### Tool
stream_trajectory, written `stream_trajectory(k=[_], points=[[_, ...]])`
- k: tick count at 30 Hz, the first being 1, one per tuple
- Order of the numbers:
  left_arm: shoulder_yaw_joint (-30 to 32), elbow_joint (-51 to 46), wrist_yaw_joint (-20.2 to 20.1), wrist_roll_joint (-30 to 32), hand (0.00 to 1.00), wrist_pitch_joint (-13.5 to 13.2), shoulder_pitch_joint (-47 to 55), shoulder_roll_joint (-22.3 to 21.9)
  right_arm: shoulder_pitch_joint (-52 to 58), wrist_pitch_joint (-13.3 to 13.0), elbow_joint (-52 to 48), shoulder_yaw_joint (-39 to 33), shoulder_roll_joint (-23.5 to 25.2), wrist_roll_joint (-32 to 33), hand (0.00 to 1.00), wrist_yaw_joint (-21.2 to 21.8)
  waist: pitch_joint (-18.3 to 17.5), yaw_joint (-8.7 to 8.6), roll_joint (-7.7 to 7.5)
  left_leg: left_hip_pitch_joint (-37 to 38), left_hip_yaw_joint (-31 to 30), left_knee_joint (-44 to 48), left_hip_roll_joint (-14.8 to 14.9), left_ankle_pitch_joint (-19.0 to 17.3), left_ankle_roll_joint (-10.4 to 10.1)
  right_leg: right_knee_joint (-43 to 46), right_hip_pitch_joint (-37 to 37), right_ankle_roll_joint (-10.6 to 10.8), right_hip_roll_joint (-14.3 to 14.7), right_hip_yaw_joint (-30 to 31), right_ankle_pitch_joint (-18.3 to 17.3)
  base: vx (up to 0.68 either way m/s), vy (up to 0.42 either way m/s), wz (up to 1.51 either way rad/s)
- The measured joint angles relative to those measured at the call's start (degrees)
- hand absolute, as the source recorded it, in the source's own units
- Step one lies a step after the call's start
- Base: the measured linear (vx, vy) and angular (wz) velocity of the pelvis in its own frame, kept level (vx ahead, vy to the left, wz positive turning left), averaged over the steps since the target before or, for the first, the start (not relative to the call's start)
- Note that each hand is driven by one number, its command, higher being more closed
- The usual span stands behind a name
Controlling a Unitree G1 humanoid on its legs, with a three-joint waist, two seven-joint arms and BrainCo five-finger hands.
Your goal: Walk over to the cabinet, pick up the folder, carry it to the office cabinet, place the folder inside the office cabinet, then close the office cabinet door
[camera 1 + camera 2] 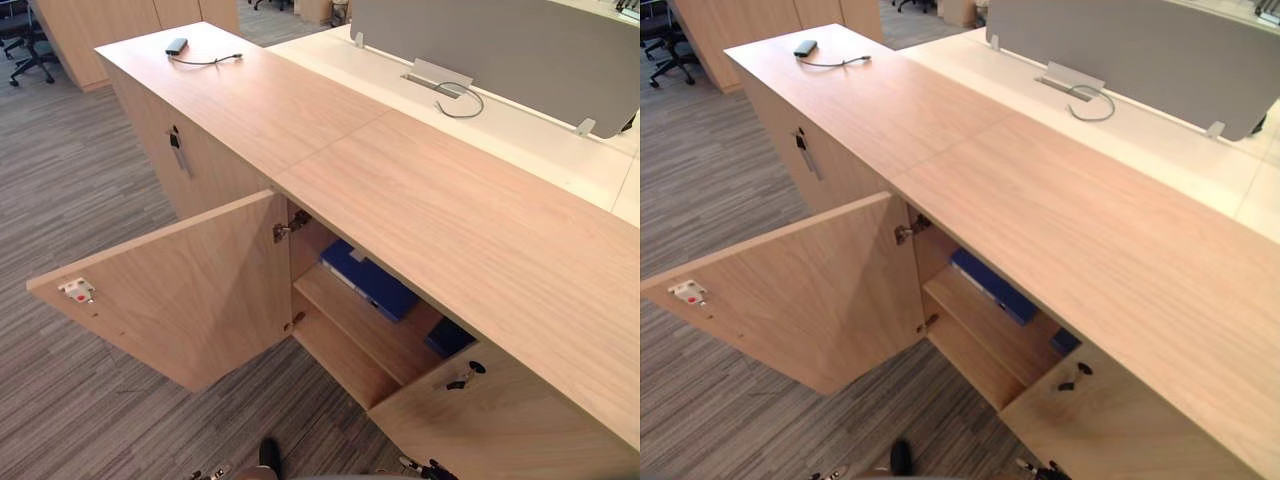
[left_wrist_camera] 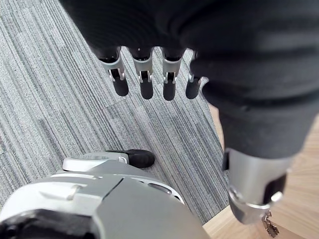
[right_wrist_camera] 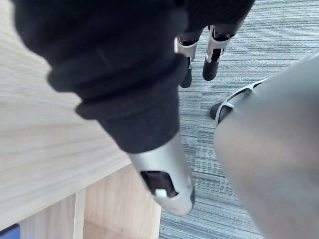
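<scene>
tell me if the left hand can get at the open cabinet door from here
Probably yes. The door stands swung wide on the robot's left, nothing seen blocking it, and the left hand hangs open over the carpet, holding nothing. It would have to lift and reach out first.

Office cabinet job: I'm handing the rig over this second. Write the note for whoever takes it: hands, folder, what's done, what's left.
The left hand is open and empty, hanging over the carpet.
The right hand is open and empty, hanging beside the office cabinet.
The blue folder lies on the shelf inside the office cabinet, with neither hand on it.
The door stands wide open, swung out to the robot's left.
Done: folder placed inside.
Left: swing the door shut, probably with the left hand, which is on the door's side.
</scene>
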Motion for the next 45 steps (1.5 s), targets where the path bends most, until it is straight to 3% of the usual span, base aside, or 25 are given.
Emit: stream_trajectory(k=[4,6,7,8,9,10,12,13,14,15,16,18,19,20,22,28,30,33,36,42,45], points=[[1.2,-0.1,0.1,-2.4,0.0,0.0,-0.8,0.0,-1.0,-0.2,0.2,0.0,-0.5,0.0,0.0,-0.1,1.7,-0.05,0.13,-5.0,-0.7,8.7,0.7,-3.5,-0.5,2.3,-1.4,0.0,-1.3,-1.0,-0.3,-0.07,-0.003,0.14],[2.1,-0.1,0.2,-2.6,0.0,0.0,-0.5,-0.2,-1.1,-0.2,0.1,-0.1,-0.5,0.0,0.0,-0.1,1.9,-0.13,0.15,-4.9,-0.6,8.9,0.8,-4.4,-1.2,3.0,-1.6,-0.2,-2.0,-1.1,-0.5,-0.12,0.027,-0.05],[3.2,-0.1,0.3,-2.7,0.0,0.0,-0.4,-0.2,-1.0,-0.2,-0.1,-1.4,-0.2,0.0,0.0,-0.2,1.8,-0.12,-0.94,-5.5,1.3,10.6,0.9,-5.7,-1.6,3.2,-2.3,-0.4,-3.2,-1.3,-0.4,-0.12,0.058,-0.05],[4.2,0.0,0.3,-2.8,0.0,0.0,-0.4,-0.3,-0.9,-0.2,-0.3,-2.2,-0.2,0.0,0.0,-0.3,1.7,-0.15,-1.08,-6.5,2.0,13.9,1.3,-7.6,-0.1,3.4,-2.6,-0.5,-4.0,-1.4,-0.1,-0.02,0.062,-0.06],[5.9,0.0,0.5,-3.3,0.0,0.0,-0.3,-0.7,-0.9,-0.2,-0.6,-2.9,-0.5,0.0,0.0,-0.4,1.5,-0.15,-1.23,-8.9,1.9,23.4,3.5,-11.1,0.7,4.6,-3.9,0.0,-5.6,-1.5,0.2,0.05,0.095,0.03],[7.0,0.0,0.6,-3.5,0.0,0.0,-0.3,-1.3,-0.7,-0.2,-0.5,-3.2,-1.1,-0.2,0.0,-0.4,1.2,-0.64,-0.6,-10.0,1.0,28.9,7.2,-13.3,-0.7,5.3,-5.1,0.6,-6.7,-1.4,0.6,0.08,0.112,0.11],[8.5,0.0,0.8,-3.6,0.0,-0.1,-0.2,-1.9,-0.2,-0.2,-0.4,-3.3,-2.2,-1.0,0.0,-0.5,0.5,-1.34,0.72,-11.0,-3.9,29.2,12.8,-14.1,-2.3,5.7,-7.1,2.3,-7.7,-1.6,1.6,0.14,0.31,0.32],[9.4,0.1,0.9,-3.6,0.0,0.0,-0.1,-2.3,0.0,-0.2,-0.4,-3.4,-2.7,-1.0,0.0,-0.6,0.1,-1.57,1.55,-10.3,-7.0,24.2,15.7,-10.9,-3.8,6.7,-8.6,3.5,-8.7,-2.2,2.3,0.14,0.382,0.38],[9.6,0.0,1.1,-3.6,0.0,0.0,0.1,-2.5,0.1,-0.2,-0.3,-3.7,-3.1,-1.0,0.0,-0.7,-0.3,-1.69,2.31,-8.7,-8.4,20.2,16.7,-7.1,-4.5,7.2,-9.4,3.9,-9.2,-2.3,2.6,0.11,0.492,0.27],[9.8,0.0,1.4,-3.6,0.0,0.0,0.3,-3.0,-0.2,-0.1,-0.2,-4.5,-3.4,-1.0,0.0,-0.9,-0.2,-1.75,2.17,-6.8,-10.1,15.3,14.5,-8.6,-9.3,7.3,-10.3,4.9,-10.8,-2.0,3.7,0.08,0.576,0.35],[9.5,-0.1,1.4,-3.6,0.0,0.0,0.2,-2.4,-0.3,-0.2,0.3,-4.4,-2.9,-1.0,0.0,-0.8,-0.2,-2.03,1.92,-7.0,-9.9,14.5,12.7,-10.4,-10.8,6.5,-10.3,4.7,-12.0,-1.8,4.1,0.05,0.532,0.36],[8.6,-0.5,1.4,-3.6,0.0,0.0,0.1,-1.2,-0.5,-0.1,0.8,-4.3,-2.0,-1.1,0.0,-0.6,-0.5,-1.99,1.19,-6.5,-9.9,14.0,10.7,-10.6,-11.0,4.6,-9.1,4.7,-11.9,-0.5,4.5,-0.01,0.174,0.25],[8.3,-1.2,1.4,-3.5,0.0,-0.1,0.2,-1.1,-0.7,-0.1,0.7,-4.3,-1.5,-1.1,0.0,-0.4,-0.6,-1.79,1.52,-4.9,-8.8,12.8,10.0,-10.6,-11.0,3.2,-8.2,4.2,-12.0,-0.5,6.0,-0.02,0.092,-0.29],[8.1,-1.2,1.4,-3.3,0.0,-0.1,0.2,-0.9,-0.8,-0.2,-0.1,-4.0,-0.9,-0.9,0.0,-0.3,-1.0,-1.74,2.23,-3.5,-7.2,11.4,9.6,-10.5,-10.9,1.6,-8.3,5.2,-12.2,-0.2,8.3,-0.03,0.076,-0.48],[7.6,-1.2,1.4,-3.3,0.0,-0.2,-0.1,-0.6,-0.8,-0.3,-0.6,-3.0,-1.1,-0.9,0.0,-0.3,-1.2,-1.98,2.46,-3.7,-6.4,11.0,9.3,-10.2,-10.6,0.8,-8.7,6.1,-12.2,-0.1,9.0,-0.03,0.03,-0.38],[5.4,-1.0,2.0,-3.6,0.0,-0.8,-3.3,-2.7,-1.2,-0.3,-2.1,2.4,-3.5,-1.0,0.0,-0.8,0.3,-2.79,4.17,-3.0,-5.0,6.1,11.0,-6.1,-11.1,1.8,-11.9,6.7,-10.4,1.4,9.4,-0.08,-0.042,-0.12],[9.0,-1.3,1.8,-3.6,0.0,-1.1,-2.1,-2.7,-1.0,-0.4,-2.1,2.3,-3.4,-0.5,0.0,-1.1,0.3,-2.79,4.12,-2.0,-4.4,4.5,11.2,-5.1,-11.2,1.9,-12.1,6.6,-10.1,1.9,9.5,-0.05,-0.015,-0.14],[14.3,-3.1,0.9,-4.7,0.0,-1.1,-0.9,0.7,-0.3,-1.0,-2.3,2.2,-3.3,1.5,0.0,-1.1,0.4,-2.75,4.21,-1.6,-3.7,3.0,11.3,-4.5,-11.1,1.9,-12.4,6.4,-9.9,2.2,9.6,-0.04,0.005,-0.03],[14.6,-6.8,1.4,-6.1,0.0,-1.2,-1.5,3.9,-0.3,-1.1,-2.3,2.2,-3.4,1.3,0.0,-1.1,0.4,-2.71,4.25,-0.9,-3.4,1.6,11.6,-3.5,-11.3,1.2,-12.4,6.0,-9.3,2.4,9.9,-0.01,0.002,-0.05],[20.8,-9.2,0.8,-16.9,0.0,-1.5,-7.2,10.6,0.2,-1.4,-2.2,2.2,-3.4,1.6,0.0,-0.6,0.0,-2.9,4.22,1.4,-0.7,0.5,11.9,-3.2,-11.3,0.5,-12.1,5.8,-8.5,4.2,10.3,0.04,0.014,-0.16],[20.6,-12.3,1.7,-18.0,0.0,-2.3,-9.5,13.8,0.4,-1.6,-2.2,1.9,-3.4,2.3,0.0,-0.3,-0.1,-3.04,4.21,1.6,-0.1,0.5,11.9,-3.3,-11.3,0.2,-12.2,5.9,-8.4,4.6,10.6,0.05,0.013,-0.11]])
